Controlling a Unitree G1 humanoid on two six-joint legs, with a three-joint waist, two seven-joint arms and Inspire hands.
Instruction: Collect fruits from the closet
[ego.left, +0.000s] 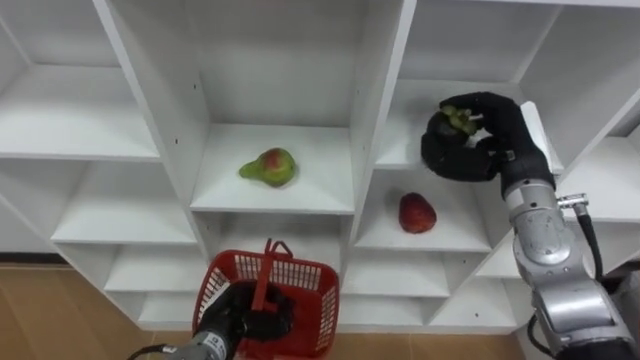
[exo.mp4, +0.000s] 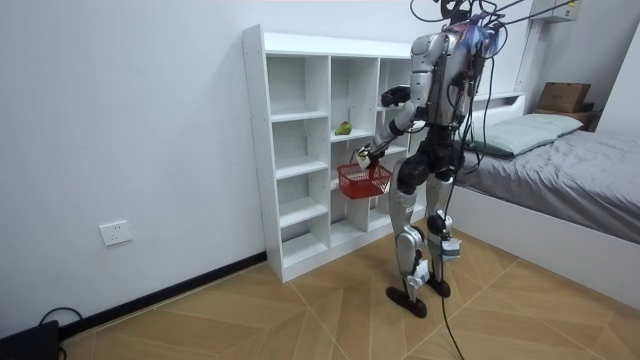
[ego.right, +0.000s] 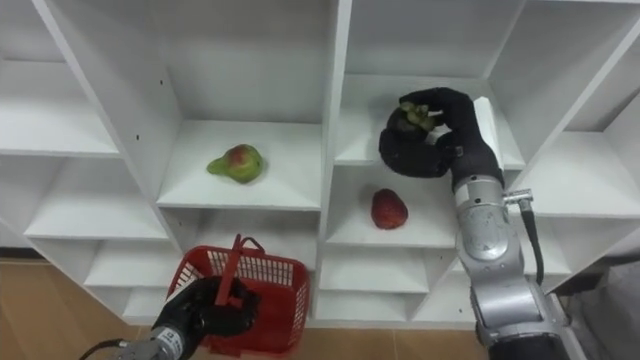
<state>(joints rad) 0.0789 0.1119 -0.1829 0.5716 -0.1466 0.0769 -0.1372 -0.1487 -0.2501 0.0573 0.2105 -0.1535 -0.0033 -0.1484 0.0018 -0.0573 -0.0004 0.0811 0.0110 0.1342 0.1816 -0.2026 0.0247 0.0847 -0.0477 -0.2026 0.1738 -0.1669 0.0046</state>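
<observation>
Lowest in the eye views and closest to the camera, the left robot hand (ego.left: 243, 320) is clenched round the upright handle of a red basket (ego.left: 322, 300). It holds the basket in front of the lower shelves of the white closet (ego.left: 160, 110).

Above the basket, in the closet's middle column, a green pear with a red blush (ego.left: 268, 167) lies on its side on a shelf, clear of the walls. In the column to the right, a red fruit (ego.left: 417, 213) sits alone on its own shelf.

One compartment above the red fruit, the right robot hand (ego.left: 478, 145) reaches in over the shelf. Its dark fingers are curled round a small dark purple fruit with a green leafy cap, which shows at the top of the grasp. This fruit is held clear of the shelf.

In the room view the robot stands upright on the wooden floor, close in front of the closet, which is set against a white wall. Its right arm is raised to the shelves and the red basket (exo.mp4: 363, 181) is held lower down. A bed (exo.mp4: 570, 180) lies behind the robot at the room view's right.
</observation>
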